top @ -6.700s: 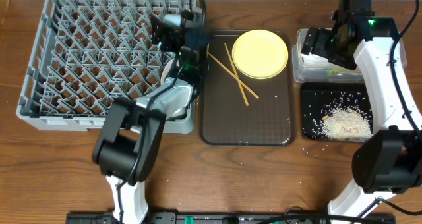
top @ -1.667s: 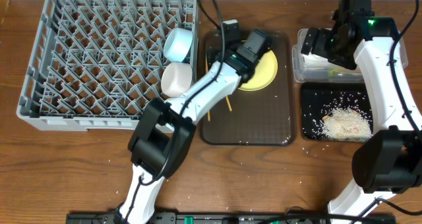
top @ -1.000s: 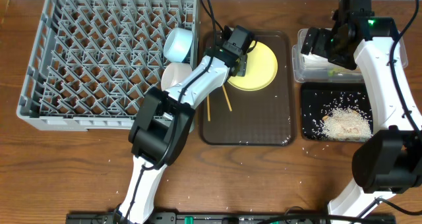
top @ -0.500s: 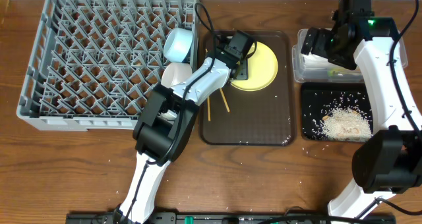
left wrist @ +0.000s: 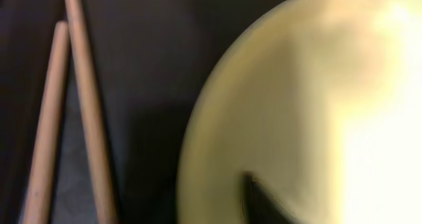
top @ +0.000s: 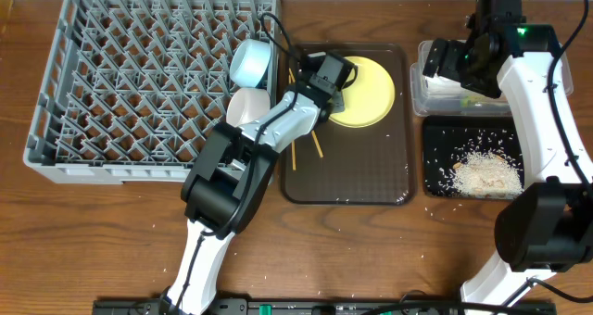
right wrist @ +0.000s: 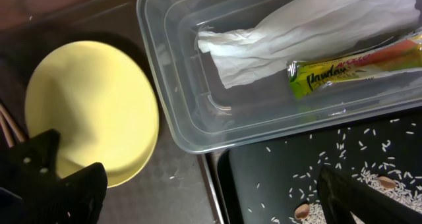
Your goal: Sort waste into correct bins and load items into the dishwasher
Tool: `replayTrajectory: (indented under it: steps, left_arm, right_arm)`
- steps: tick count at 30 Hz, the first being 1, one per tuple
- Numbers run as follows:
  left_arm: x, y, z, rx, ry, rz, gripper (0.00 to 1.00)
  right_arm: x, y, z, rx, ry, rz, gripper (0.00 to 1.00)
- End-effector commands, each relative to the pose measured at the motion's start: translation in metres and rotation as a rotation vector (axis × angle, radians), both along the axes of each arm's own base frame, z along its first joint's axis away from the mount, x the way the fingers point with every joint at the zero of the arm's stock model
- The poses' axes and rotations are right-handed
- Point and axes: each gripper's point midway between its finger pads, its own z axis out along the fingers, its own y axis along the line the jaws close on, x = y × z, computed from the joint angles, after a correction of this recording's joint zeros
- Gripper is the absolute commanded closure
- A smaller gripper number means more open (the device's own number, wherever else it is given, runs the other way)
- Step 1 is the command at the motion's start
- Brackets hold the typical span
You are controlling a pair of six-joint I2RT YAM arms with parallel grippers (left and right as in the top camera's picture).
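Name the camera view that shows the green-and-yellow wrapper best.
Right wrist: the wrapper lies in clear view inside the clear tub, beside the white napkin. Overhead, the right arm hides nearly all of it. The left wrist view does not show it.

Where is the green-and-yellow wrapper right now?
The wrapper lies inside the clear tub, beside the white napkin, in the right wrist view; the black tray adjoins the tub.
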Motion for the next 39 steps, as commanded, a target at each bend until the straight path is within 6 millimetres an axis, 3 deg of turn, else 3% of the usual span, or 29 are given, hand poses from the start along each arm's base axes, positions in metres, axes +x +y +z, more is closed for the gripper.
replayTrajectory:
  steps: [1, 6, 12, 19, 26, 34, 37, 39]
  left_arm:
    - [-0.029, 0.023, -0.055, 0.092, 0.118, 0.035, 0.92]
    - [-0.025, 0.032, -0.050, 0.148, 0.086, 0.048, 0.92]
    - [-0.017, 0.043, 0.002, 0.262, -0.028, 0.049, 0.93]
    - [-0.018, 0.030, 0.071, 0.377, -0.202, -0.002, 0.93]
    - [-0.023, 0.017, 0.115, 0.379, -0.297, -0.016, 0.93]
    - [-0.020, 0.025, 0.182, 0.358, -0.434, 0.017, 0.92]
    - [-0.023, 0.013, 0.176, 0.298, -0.402, -0.037, 0.91]
    - [-0.034, 0.004, 0.160, 0.223, -0.322, -0.058, 0.74]
  right_arm:
    - [0.000, -0.002, 0.010, -0.004, -0.024, -0.006, 0.01]
    - [0.000, -0.002, 0.010, -0.004, -0.024, -0.006, 0.01]
    - [0.000, -0.002, 0.010, -0.004, -0.024, -0.006, 0.01]
    - [0.000, -0.002, 0.010, -0.004, -0.024, -0.006, 0.01]
    - [0.000, -0.002, 0.010, -0.004, -0.024, -0.006, 0.01]
    - [0.000, -0.002, 0.010, -0.004, -0.024, -0.006, 0.01]
    - [0.000, -0.002, 0.010, -0.004, -0.024, -0.006, 0.01]
    - [0.000, -0.002, 0.010, -0.004, -0.024, -0.006, 0.01]
